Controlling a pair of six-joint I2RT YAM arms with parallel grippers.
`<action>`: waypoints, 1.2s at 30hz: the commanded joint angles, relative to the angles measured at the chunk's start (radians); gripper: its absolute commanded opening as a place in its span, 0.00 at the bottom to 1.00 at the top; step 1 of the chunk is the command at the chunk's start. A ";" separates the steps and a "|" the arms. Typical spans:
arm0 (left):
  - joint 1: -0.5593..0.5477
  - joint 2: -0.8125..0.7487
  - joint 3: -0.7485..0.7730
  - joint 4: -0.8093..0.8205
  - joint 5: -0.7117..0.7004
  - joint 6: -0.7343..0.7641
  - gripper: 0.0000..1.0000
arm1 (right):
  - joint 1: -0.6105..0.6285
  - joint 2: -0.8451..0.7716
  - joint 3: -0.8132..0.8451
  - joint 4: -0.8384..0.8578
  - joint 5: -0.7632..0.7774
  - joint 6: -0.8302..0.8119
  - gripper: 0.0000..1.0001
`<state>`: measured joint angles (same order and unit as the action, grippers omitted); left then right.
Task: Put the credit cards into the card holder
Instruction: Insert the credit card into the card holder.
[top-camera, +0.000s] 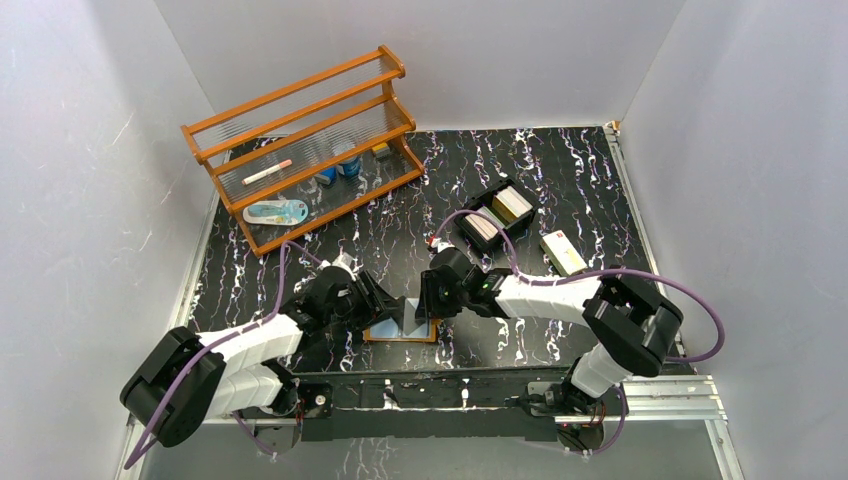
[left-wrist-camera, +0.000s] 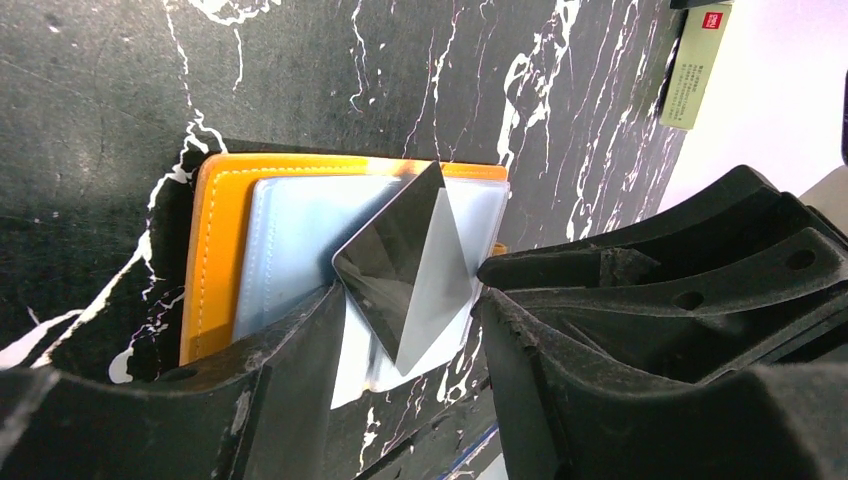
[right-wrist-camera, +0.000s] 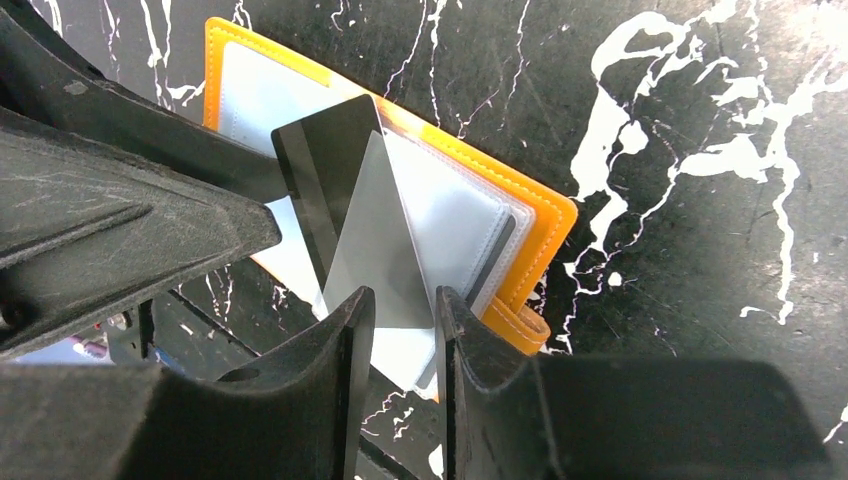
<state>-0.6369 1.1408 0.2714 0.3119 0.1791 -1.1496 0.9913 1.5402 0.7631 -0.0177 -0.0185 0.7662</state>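
The card holder (top-camera: 400, 336) lies open at lower centre, at the tabletop's (top-camera: 560, 170) near edge. Over its sleeves (left-wrist-camera: 290, 230) the left gripper (left-wrist-camera: 408, 285) has its jaws partway open around a tilted credit card (left-wrist-camera: 400, 255); the right gripper (right-wrist-camera: 403, 300) has its jaws apart too. The black tray (top-camera: 466, 228), upper right, holds card stacks (top-camera: 512, 204).

Black marbled table (top-camera: 560, 170) bears rack (top-camera: 310, 140), tray (top-camera: 497, 215), cream box (top-camera: 563, 252), open card holder (left-wrist-camera: 215, 250).

The left arm (top-camera: 250, 345) and right arm (top-camera: 540, 295) stretch low and inward, meeting above the card holder (top-camera: 400, 339). The left gripper (left-wrist-camera: 405, 300) is at its left side and the right gripper (right-wrist-camera: 405, 300) at its right. Each has its jaws partway apart around one tilted credit card (right-wrist-camera: 350, 200). Whether either grips it is unclear.
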 joint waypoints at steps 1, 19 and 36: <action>0.004 -0.015 -0.018 0.042 -0.013 0.007 0.50 | 0.004 0.009 -0.011 0.052 -0.046 0.017 0.36; -0.014 -0.016 -0.067 0.231 0.005 0.005 0.25 | 0.004 0.001 -0.050 0.072 -0.063 0.044 0.36; -0.061 0.051 -0.106 0.428 0.013 0.040 0.15 | 0.004 -0.003 -0.059 0.074 -0.056 0.044 0.35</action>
<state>-0.6735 1.1767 0.1631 0.6521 0.1730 -1.1400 0.9909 1.5398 0.7223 0.0532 -0.0814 0.8093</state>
